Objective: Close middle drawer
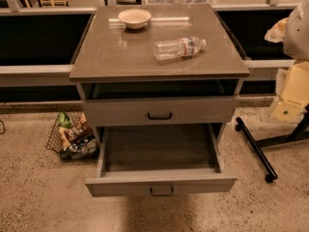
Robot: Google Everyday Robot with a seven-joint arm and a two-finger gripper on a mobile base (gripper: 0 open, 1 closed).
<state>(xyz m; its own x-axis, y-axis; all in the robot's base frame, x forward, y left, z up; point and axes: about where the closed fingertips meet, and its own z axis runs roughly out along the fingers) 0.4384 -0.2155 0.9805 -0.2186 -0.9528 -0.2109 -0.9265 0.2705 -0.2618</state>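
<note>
Middle drawer (159, 181) hangs pulled far out beneath the tabletop (120, 52). Gripper (288, 100) waits at the right edge, well apart, and it's open. Danger: an off-centre shove could skew and jam it, or hit the top drawer (193, 111) instead.

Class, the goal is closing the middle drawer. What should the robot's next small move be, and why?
Probably bring the gripper, partly in view now, to the front panel of the middle drawer, near its black handle: the drawer stands pulled far out with nothing touching it.
</note>
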